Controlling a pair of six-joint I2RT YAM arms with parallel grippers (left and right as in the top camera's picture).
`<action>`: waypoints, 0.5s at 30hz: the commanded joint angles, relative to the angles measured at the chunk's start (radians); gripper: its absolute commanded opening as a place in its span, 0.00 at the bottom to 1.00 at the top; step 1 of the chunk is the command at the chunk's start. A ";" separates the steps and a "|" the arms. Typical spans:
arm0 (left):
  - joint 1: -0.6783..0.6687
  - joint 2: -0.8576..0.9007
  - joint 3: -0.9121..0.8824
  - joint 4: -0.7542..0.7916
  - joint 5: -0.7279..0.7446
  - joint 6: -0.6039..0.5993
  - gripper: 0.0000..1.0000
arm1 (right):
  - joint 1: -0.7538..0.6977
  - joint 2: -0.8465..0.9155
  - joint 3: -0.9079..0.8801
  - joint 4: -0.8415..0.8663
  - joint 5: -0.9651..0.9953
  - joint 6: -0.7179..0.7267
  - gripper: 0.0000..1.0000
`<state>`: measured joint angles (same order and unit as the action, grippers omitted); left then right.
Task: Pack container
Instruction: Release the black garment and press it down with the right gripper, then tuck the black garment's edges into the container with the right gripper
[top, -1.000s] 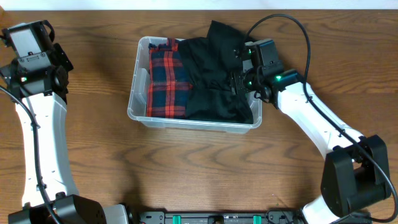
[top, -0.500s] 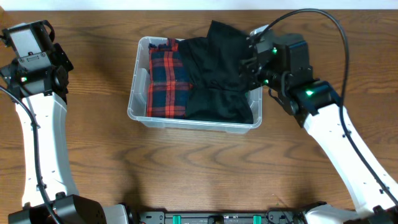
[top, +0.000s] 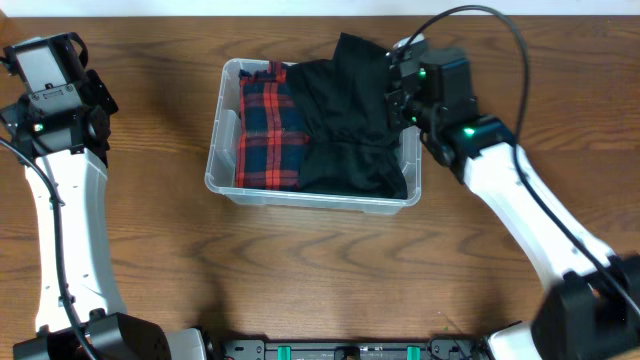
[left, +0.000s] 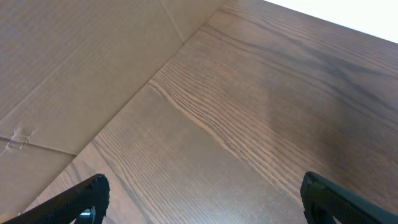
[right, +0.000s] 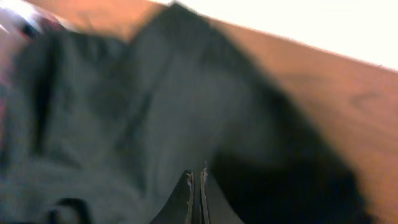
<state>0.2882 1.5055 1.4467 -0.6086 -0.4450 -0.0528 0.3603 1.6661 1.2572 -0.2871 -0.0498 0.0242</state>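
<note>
Clear plastic rectangular bin (top: 222, 135): red plaid cloth (top: 268, 135), black cloth (top: 345, 125).
I logged right hand (right: 195, 185) shut above black cloth; left hand (left: 205, 194) wide open, empty.

White arms (top: 70, 230) with black joints (top: 92, 110), black fingers (left: 87, 198), looping cables (top: 471, 9), green lights (top: 466, 131).

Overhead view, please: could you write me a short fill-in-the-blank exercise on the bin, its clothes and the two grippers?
1. The clear plastic rectangular bin holds ___ garments.
2. The red-and-blue plaid garment lies in the bin's ___ half.
3. The black garment hangs over the bin's far ___ corner.
4. The right gripper has its jaws shut, while the left gripper has its jaws ___.

Missing words: two; left; right; open.
</note>
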 joint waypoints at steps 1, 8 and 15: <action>0.004 0.004 -0.005 -0.001 -0.009 -0.013 0.98 | -0.004 0.087 -0.001 0.000 0.016 -0.023 0.04; 0.004 0.004 -0.005 -0.001 -0.009 -0.013 0.98 | -0.003 0.229 -0.001 -0.016 0.016 -0.022 0.03; 0.004 0.004 -0.005 -0.001 -0.009 -0.013 0.98 | 0.001 0.239 0.001 -0.027 0.016 -0.026 0.01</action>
<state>0.2882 1.5055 1.4467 -0.6086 -0.4450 -0.0528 0.3603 1.8500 1.2774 -0.2848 -0.0338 0.0135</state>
